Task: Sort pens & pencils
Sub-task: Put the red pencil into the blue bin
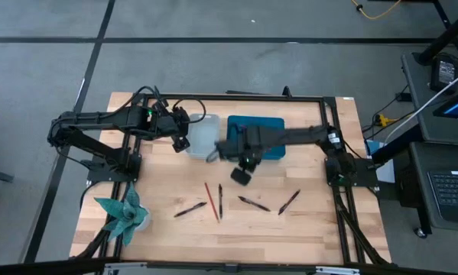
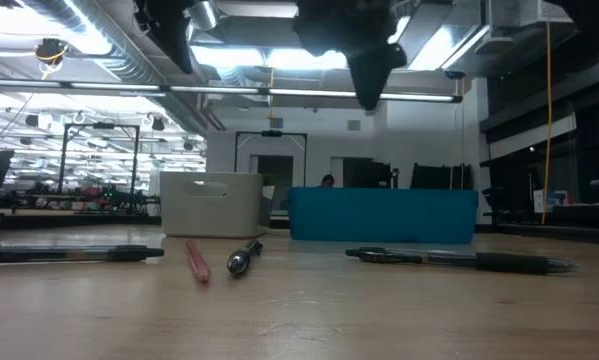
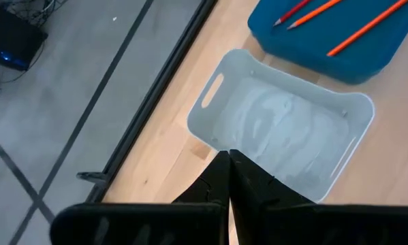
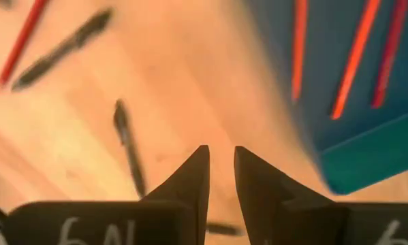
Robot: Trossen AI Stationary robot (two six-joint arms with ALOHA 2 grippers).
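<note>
Now right tool (image 1: 241,175) hovers empty, jaws slightly apart, above counter (image 1: 305,229). Left tool (image 3: 229,178) closed over white bin (image 3: 285,129). Pens (image 1: 254,203) and red pencil (image 1: 210,201) loose on wood: light, stiff, prone to roll — pinch mid-shaft.

White marks on the right gripper (image 4: 221,170), low in the right wrist picture, one on each side, they look like the number 6, cut off, no other words readable

Grey floor (image 1: 213,23); ceiling strip lights (image 2: 229,55); side desk (image 1: 443,164).
</note>
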